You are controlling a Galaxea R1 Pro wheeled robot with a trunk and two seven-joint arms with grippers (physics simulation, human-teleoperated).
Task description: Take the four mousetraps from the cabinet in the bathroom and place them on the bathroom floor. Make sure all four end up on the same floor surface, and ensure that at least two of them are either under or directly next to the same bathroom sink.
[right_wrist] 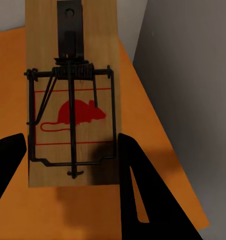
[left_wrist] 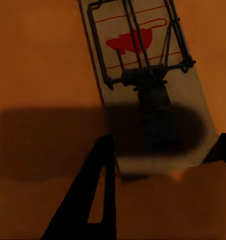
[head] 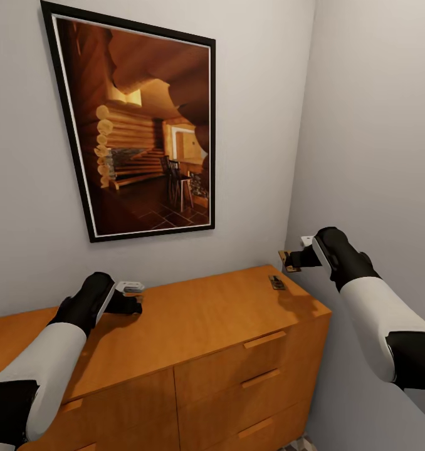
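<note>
The right gripper (head: 294,259) pinches a mousetrap (right_wrist: 72,100) by its long edges, held in the air past the far right corner of the cabinet (head: 194,326). A slack pinch would likely drop the thin board, and it could fall into the gap beside the wall. The left gripper (head: 132,299) sits low on the cabinet top, its dark fingers (left_wrist: 95,192) either side of a second trap (left_wrist: 143,70); whether they squeeze it I cannot tell. A third trap (head: 276,282) lies near the far right corner. Each is a flat pale wooden rectangle with a dark wire bar, coiled spring and red mouse print; the cabinet is smooth orange-brown wood.
</note>
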